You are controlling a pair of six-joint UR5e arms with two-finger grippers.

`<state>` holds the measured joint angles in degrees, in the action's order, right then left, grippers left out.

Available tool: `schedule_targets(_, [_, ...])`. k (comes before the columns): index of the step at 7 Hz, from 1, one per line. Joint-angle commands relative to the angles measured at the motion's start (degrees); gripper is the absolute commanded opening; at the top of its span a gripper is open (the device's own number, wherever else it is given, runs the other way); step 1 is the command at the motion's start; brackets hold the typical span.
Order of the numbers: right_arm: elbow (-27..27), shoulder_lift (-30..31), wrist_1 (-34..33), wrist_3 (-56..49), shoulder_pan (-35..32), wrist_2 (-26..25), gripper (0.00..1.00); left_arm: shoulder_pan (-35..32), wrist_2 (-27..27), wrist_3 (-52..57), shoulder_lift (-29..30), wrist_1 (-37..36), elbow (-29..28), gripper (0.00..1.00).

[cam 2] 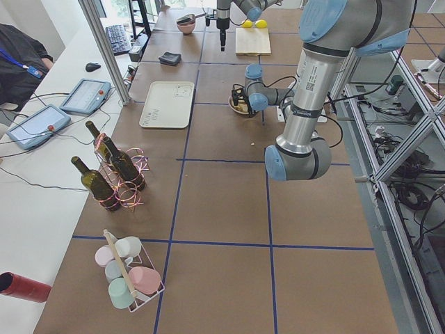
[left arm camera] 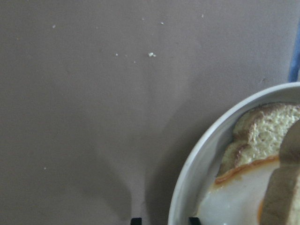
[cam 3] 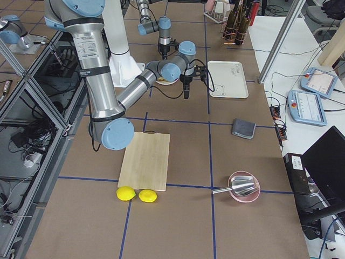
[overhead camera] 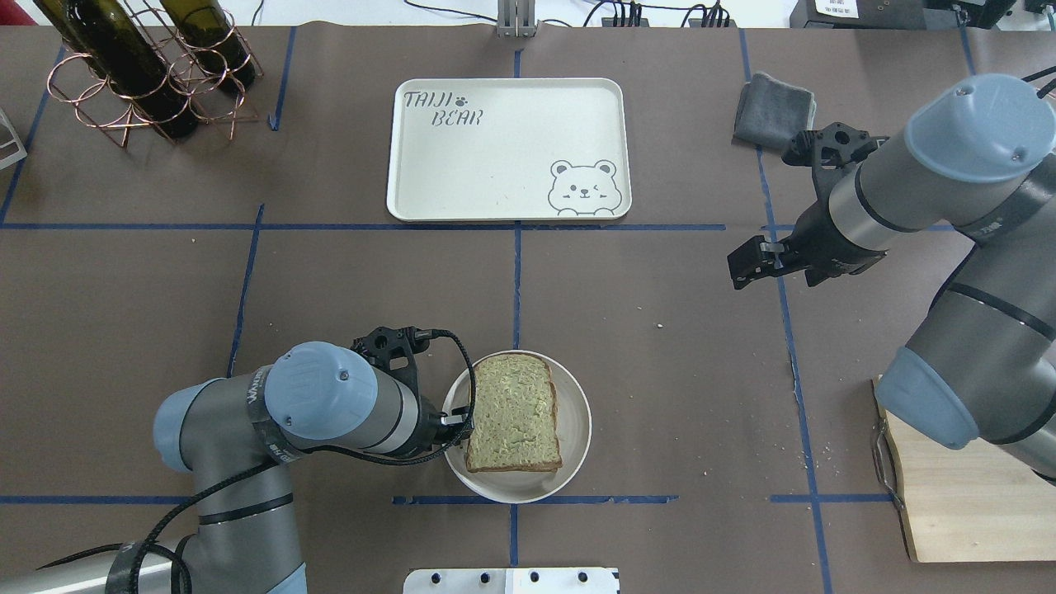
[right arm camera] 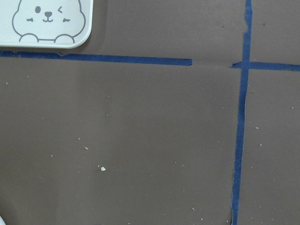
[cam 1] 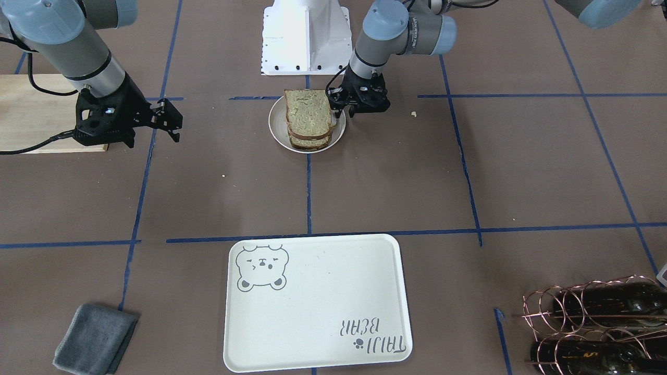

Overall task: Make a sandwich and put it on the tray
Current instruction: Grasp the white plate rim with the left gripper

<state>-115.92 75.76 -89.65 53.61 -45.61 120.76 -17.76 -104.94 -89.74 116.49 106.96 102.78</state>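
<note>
Straddling the plate (overhead camera: 579,412) rim, left fingers (left arm camera: 194,221) adjoin the sandwich (overhead camera: 513,412).

Taped table (overhead camera: 330,289): tray (overhead camera: 511,173), plate (overhead camera: 579,429), cloth (overhead camera: 771,107), board (overhead camera: 957,511)

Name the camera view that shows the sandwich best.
Exterior front-facing: the sandwich shows top and stacked slices on its plate. Overhead shows only the top slice; left wrist, a close corner with egg white; side views, tiny; right wrist, nothing.
</note>
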Motion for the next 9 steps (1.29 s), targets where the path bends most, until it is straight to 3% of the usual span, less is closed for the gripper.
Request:
schedule_targets(1, [0.0, 0.0, 0.0, 0.0, 0.0, 0.0, 1.00, 0.0, 0.0, 0.0, 0.0, 0.0, 0.0, 0.44])
schedule_targets(9, [0.1, -0.1, 0.0, 0.0, 0.0, -0.1, 1.00, -0.3, 0.0, 0.2, -0.7, -0.2, 0.6, 0.44])
